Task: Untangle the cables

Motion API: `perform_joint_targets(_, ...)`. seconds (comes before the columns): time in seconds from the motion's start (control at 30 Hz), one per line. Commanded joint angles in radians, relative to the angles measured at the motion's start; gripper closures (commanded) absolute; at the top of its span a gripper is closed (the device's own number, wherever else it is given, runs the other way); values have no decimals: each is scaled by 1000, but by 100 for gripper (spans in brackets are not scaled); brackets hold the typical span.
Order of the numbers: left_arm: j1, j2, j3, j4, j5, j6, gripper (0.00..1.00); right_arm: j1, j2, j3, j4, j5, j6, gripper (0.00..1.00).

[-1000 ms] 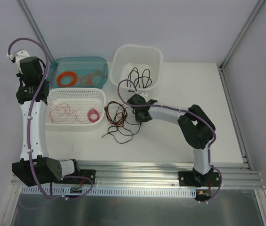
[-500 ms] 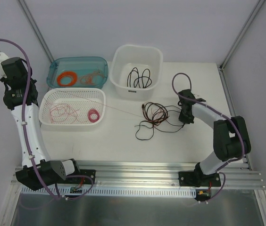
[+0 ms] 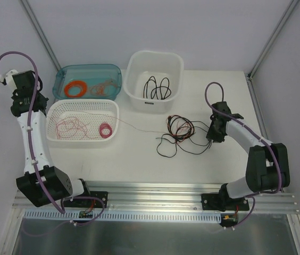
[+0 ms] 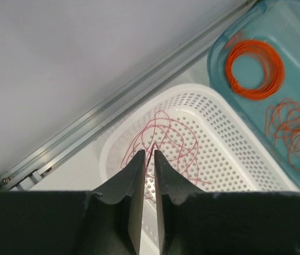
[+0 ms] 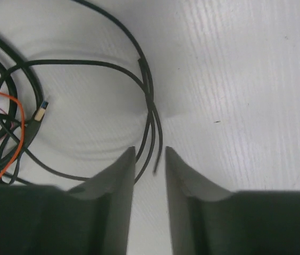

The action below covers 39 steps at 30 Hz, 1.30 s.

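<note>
Two end effectors shared the job. The cables [image 3: 179, 130], a messy bunch of black, red and orange wires, lay on the surface [image 5: 246, 79] just beside the right end effector [image 5: 150, 151], on the side toward the other arm. Its jaws stood a little apart. The loose tip of a black cable [image 5: 151, 114] lay right between them, not pinched.

The left end effector [image 4: 149, 153] hung well away from the bunch, above the white basket [image 4: 230, 135]. Its jaws were almost closed, with a thin pink wire [image 4: 150, 149] running up between them. I could not tell if it was gripped.

To do this step well, I think the right one should hold the bunch down. Then the pink wire could slide out slowly, so nothing knots tighter.
</note>
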State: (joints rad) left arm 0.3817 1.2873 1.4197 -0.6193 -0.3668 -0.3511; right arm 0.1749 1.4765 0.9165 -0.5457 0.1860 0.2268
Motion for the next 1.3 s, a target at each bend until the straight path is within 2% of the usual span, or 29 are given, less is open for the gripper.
perform_joint_targets(0.0,11,20,-44,4,61,-23,82,23,-71,-1,-20,-68,-33,64)
perform_joint_targets(0.03,11,21,-62,3,92,-22,70,28,-80,1,-25,-69,-38,60)
perform_joint_targets(0.1,11,18,-82,3,117,-22,59,52,-107,12,-39,-72,-52,50)
perform_joint_targets(0.13,11,17,-103,3,129,-22,47,61,-129,16,-45,-75,-58,45)
perform_joint_targets(0.2,9,-2,-122,3,182,-14,34,87,-157,27,-60,-83,-81,33)
perform_joint_targets(0.27,-6,-17,-146,4,227,6,20,110,-191,44,-74,-88,-102,27)
perform_joint_targets(0.33,-36,-51,-171,3,269,33,13,146,-217,51,-83,-105,-133,20)
perform_joint_targets(0.4,-131,-94,-186,3,270,60,3,173,-260,51,-83,-115,-142,17)
perform_joint_targets(0.53,-351,-170,-254,3,259,0,1,216,-329,32,-59,-155,-142,14)
perform_joint_targets(0.57,-378,-180,-264,3,258,-55,1,224,-341,16,-47,-164,-145,13)
perform_joint_targets(0.6,-477,-195,-277,4,262,-81,1,244,-364,9,-27,-174,-153,13)
perform_joint_targets(0.67,-571,-195,-300,4,255,-161,1,262,-380,-4,-13,-178,-181,12)
perform_joint_targets(0.7,-665,-178,-303,4,246,-179,1,282,-395,-16,-4,-177,-191,11)
perform_joint_targets(0.8,-817,-102,-292,19,181,-200,1,308,-409,-30,13,-215,-221,9)
perform_joint_targets(0.83,-915,-74,-274,44,161,-184,1,310,-419,-45,19,-239,-222,9)
perform_joint_targets(0.93,-1036,58,-214,52,114,-143,1,318,-446,-71,49,-293,-259,8)
perform_joint_targets(1.1,-1100,256,-131,67,72,-248,10,336,-466,-70,33,-327,-311,10)
perform_joint_targets(1.27,-1162,409,-42,69,28,-509,20,339,-485,-71,4,-295,-308,10)
